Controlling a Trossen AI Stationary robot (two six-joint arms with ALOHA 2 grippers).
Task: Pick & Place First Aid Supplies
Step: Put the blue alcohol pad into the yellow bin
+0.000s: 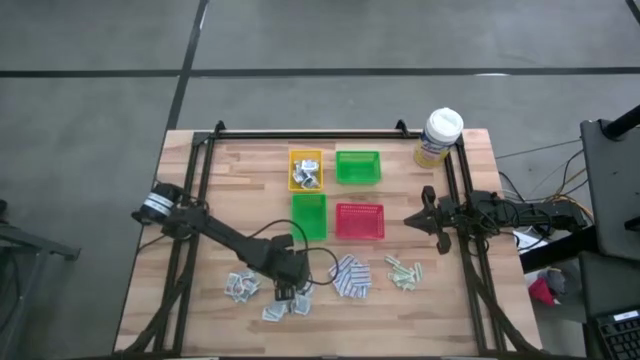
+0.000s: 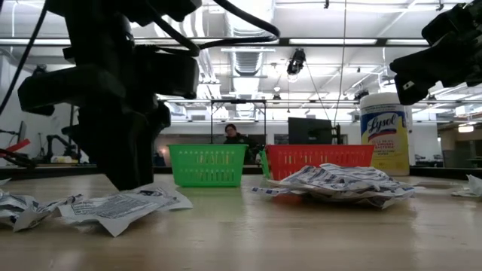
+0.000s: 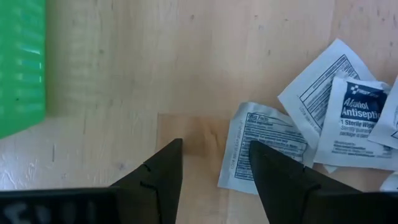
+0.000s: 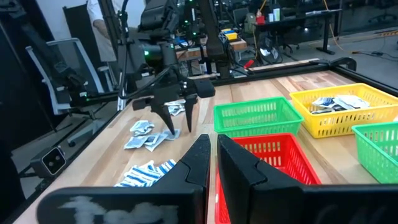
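Right now I have the left gripper (image 1: 289, 291) low over the worktop (image 1: 200, 300) at about 7 o'clock from the trays, its jaws apart and straddling the edge of one white sachet (image 3: 261, 146) in the scattered white-grey sachets (image 1: 262, 297). At 3 o'clock from them lie the blue-and-white pads (image 1: 350, 276), and further at 3 o'clock the pale green strips (image 1: 404, 272). More sachets fill the yellow tray (image 1: 306, 170). The right gripper (image 1: 418, 219) waits at 3 o'clock of the red tray (image 1: 359, 221), jaws nearly together.
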